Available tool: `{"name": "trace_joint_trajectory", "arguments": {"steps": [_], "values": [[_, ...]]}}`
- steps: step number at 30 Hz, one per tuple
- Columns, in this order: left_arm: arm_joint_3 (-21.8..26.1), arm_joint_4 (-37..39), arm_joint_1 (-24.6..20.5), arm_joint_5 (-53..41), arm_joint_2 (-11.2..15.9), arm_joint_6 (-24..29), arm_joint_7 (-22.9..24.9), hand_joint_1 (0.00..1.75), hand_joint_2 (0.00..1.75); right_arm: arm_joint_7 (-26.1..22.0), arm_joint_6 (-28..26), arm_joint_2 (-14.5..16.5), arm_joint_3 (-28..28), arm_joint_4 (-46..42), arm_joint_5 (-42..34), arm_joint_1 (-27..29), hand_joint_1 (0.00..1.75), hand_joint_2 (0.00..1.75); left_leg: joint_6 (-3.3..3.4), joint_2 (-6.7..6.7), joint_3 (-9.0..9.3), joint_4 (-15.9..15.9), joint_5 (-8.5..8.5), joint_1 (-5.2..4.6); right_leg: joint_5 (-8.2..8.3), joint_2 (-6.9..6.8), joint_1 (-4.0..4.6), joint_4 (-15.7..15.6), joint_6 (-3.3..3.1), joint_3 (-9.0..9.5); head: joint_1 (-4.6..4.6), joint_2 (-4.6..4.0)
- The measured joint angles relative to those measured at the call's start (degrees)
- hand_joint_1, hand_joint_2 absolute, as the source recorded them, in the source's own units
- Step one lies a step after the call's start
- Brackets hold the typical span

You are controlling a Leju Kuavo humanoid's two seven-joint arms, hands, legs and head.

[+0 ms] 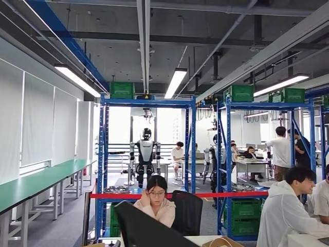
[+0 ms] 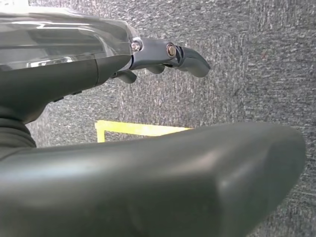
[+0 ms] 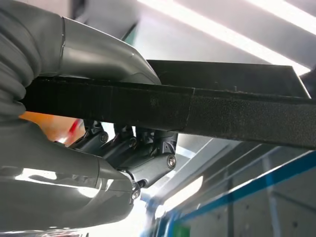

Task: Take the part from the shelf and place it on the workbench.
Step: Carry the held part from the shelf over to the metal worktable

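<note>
The right wrist view shows the right hand (image 3: 123, 148) gripping a flat black part (image 3: 223, 106), while the left hand (image 2: 164, 57) hangs empty, fingers loosely apart, over grey carpet (image 2: 260, 74).

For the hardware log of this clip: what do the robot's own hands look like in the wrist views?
The left hand has a glossy silver shell, a thick matte grey thumb and dark metallic fingers joined by small brass-coloured screws. The right hand matches: a grey ribbed cover at the wrist, silver shell and dark linked fingers with screws.
</note>
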Motion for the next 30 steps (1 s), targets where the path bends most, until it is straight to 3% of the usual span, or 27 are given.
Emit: {"name": "trace_joint_trajectory", "arguments": {"steps": [1, 2, 4, 6, 11, 13, 15, 16, 17, 18, 20, 21, 24, 27, 30], "values": [[-0.1, 0.0, 0.0, -0.2, 0.0, -0.1, 0.4, 0.0, 1.75, 0.4, -1.5, 0.1, -0.2, 1.2, 2.6, -1.0, 1.75, 1.75, -0.13, 0.0, -1.44, 1.8, 0.15, 0.01, -0.11, 0.06, 0.03, 0.0, -0.04, 0.1, 0.0, -0.01], [-0.2, 0.0, 0.0, -0.6, 0.0, -0.3, 0.9, 0.0, 1.75, 0.8, -2.9, 0.2, -0.3, 2.4, 5.1, -2.1, 1.75, 1.75, -0.22, 0.01, -1.89, 1.5, 1.42, 0.04, -0.23, 0.12, 0.04, 0.0, -0.01, 0.23, 0.0, -0.01], [-0.5, 0.0, 0.0, -1.6, 0.0, -0.7, 2.8, 0.0, 1.75, 1.7, -5.7, 0.5, -0.5, 4.6, 10.0, -4.4, 1.75, 1.75, -0.28, 0.03, -0.05, -4.6, 6.05, 0.14, -0.65, 0.24, 0.03, 0.2, 0.26, 0.62, -0.01, -0.01], [-1.0, 0.0, 0.0, -2.8, 0.0, -1.1, 5.2, 0.0, 1.75, 2.9, -8.9, 0.8, -0.6, 7.0, 15.9, -7.0, 1.75, 1.75, 0.06, 0.04, 2.14, -10.4, 8.85, 0.06, -1.08, 0.36, 0.25, 0.6, 0.75, 0.63, 0.0, -0.01], [-2.5, 0.0, 0.5, -5.5, -0.2, -0.9, 11.2, 0.0, 1.75, 6.7, -17.3, 0.8, -0.3, 12.6, 33.1, -12.4, 1.75, 1.75, 1.53, -0.14, 2.78, -12.2, 8.87, 0.03, -2.09, 0.28, 0.25, 1.9, 1.95, 0.11, -0.02, -0.01], [-3.0, 0.0, 0.7, -6.0, -0.3, 0.3, 13.2, 0.0, 1.75, 8.2, -19.8, 0.5, -0.2, 14.6, 38.5, -14.2, 1.75, 1.75, 2.0, -0.14, 3.05, -12.3, 8.8, 0.18, -4.74, 0.2, -0.01, 6.9, 2.6, -2.08, -0.02, -0.01], [-3.2, 0.0, 0.7, -6.0, -0.1, 1.8, 14.6, 0.0, 1.75, 9.9, -22.0, 0.0, -0.4, 16.7, 44.1, -15.4, 1.75, 1.75, 2.27, -0.15, 3.24, -12.3, 8.66, 0.17, -7.53, 0.16, -0.27, 14.4, 3.01, -5.87, -0.02, -0.01], [-3.2, 0.0, 0.8, -5.9, 0.0, 2.4, 15.0, 0.0, 1.75, 10.6, -22.9, -0.4, -0.6, 17.8, 47.0, -15.8, 1.75, 1.75, 2.33, -0.19, 3.34, -12.3, 8.58, 0.16, -7.81, 0.16, -0.34, 16.6, 3.09, -7.23, -0.02, -0.01], [-3.2, 0.0, 0.8, -5.8, 0.2, 2.9, 15.2, 0.0, 1.75, 11.2, -23.7, -0.7, -0.9, 19.1, 49.6, -16.2, 1.75, 1.75, 2.35, -0.27, 3.46, -12.3, 8.51, 0.15, -6.97, 0.16, -0.36, 16.7, 3.06, -7.62, -0.02, -0.01], [-3.2, 0.0, 0.9, -5.7, 0.3, 3.2, 15.2, 0.0, 1.75, 11.5, -24.3, -1.1, -1.3, 20.3, 51.7, -16.6, 1.75, 1.75, 2.32, -0.36, 3.58, -12.3, 8.43, 0.13, -5.14, 0.17, -0.35, 14.5, 2.89, -6.98, -0.02, -0.01], [-3.2, 0.0, 0.9, -5.5, 0.4, 3.5, 15.0, 0.0, 1.75, 11.8, -25.6, -1.6, -2.1, 22.7, 54.2, -17.6, 1.75, 1.75, 2.16, -0.52, 3.75, -12.3, 8.28, 0.05, -0.9, 0.18, -0.1, 6.7, 2.25, -3.84, -0.01, -0.01], [-3.2, 0.0, 0.8, -5.5, 0.4, 3.5, 14.8, 0.0, 1.75, 11.9, -26.2, -1.8, -2.5, 23.8, 55.3, -18.2, 1.75, 1.75, 2.01, -0.54, 3.74, -12.3, 8.23, 0.02, 0.29, 0.19, 0.09, 3.5, 1.93, -2.54, -0.02, -0.01], [-3.2, 0.0, 0.8, -5.6, 0.5, 3.4, 14.4, 0.0, 1.75, 13.1, -27.7, -2.4, -3.3, 27.6, 59.5, -19.4, 1.75, 1.75, 1.29, -0.54, 3.76, -12.7, 8.25, 0.07, 0.61, 0.24, 0.51, 0.8, 1.36, -1.46, -0.02, -0.01], [-3.2, 0.0, 0.8, -5.8, 0.5, 3.1, 13.6, 0.0, 1.75, 14.2, -29.5, -3.1, -3.9, 32.4, 63.2, -20.4, 1.75, 1.75, 0.69, -0.46, 3.36, -11.5, 6.91, 0.05, 1.02, 0.04, 0.09, -0.5, 0.71, -0.7, -0.01, -0.01], [-3.2, 0.0, 0.9, -6.0, 0.5, 2.7, 12.8, 0.0, 1.75, 14.8, -31.4, -3.5, -4.0, 37.6, 65.6, -21.0, 1.75, 1.75, 0.45, -0.43, -1.43, -1.7, 2.43, 0.01, 1.03, -0.03, 0.03, -0.8, 0.39, -0.37, 0.02, -0.01]]}}
